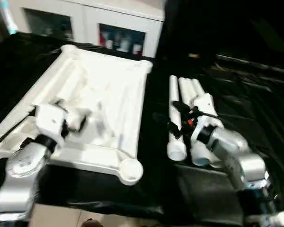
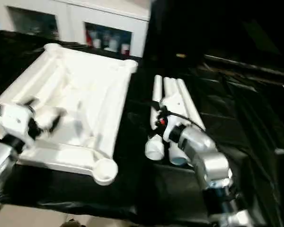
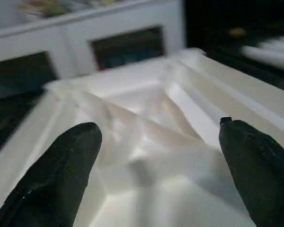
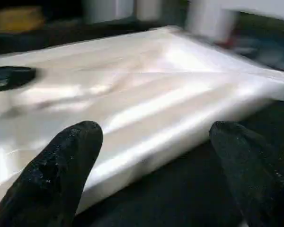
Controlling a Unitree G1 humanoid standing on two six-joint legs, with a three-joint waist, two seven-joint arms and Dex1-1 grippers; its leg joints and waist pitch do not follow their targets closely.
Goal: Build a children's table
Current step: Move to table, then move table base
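Observation:
The children's table top point(image 1: 109, 90) lies upside down on the left, ribbed underside up, with a round corner socket point(image 1: 131, 169) nearest me. Four white tube legs point(image 1: 186, 92) lie side by side to its right. My left gripper point(image 1: 81, 118) hovers over the near part of the underside, open; in the left wrist view its fingers point(image 3: 80, 142) stand wide apart above the ribs point(image 3: 151, 123). My right gripper point(image 1: 169, 112) sits open at the leftmost leg point(image 1: 174, 135), pointing toward the top. In the right wrist view the top's side point(image 4: 146, 104) lies beyond the spread fingertips point(image 4: 80, 142).
A black cloth point(image 1: 203, 198) covers the work surface and drapes over its front edge, with pale floor point(image 1: 85, 220) below. A white cabinet with glass doors point(image 1: 123, 28) stands behind the table top. Dark bars point(image 1: 255, 66) run at the back right.

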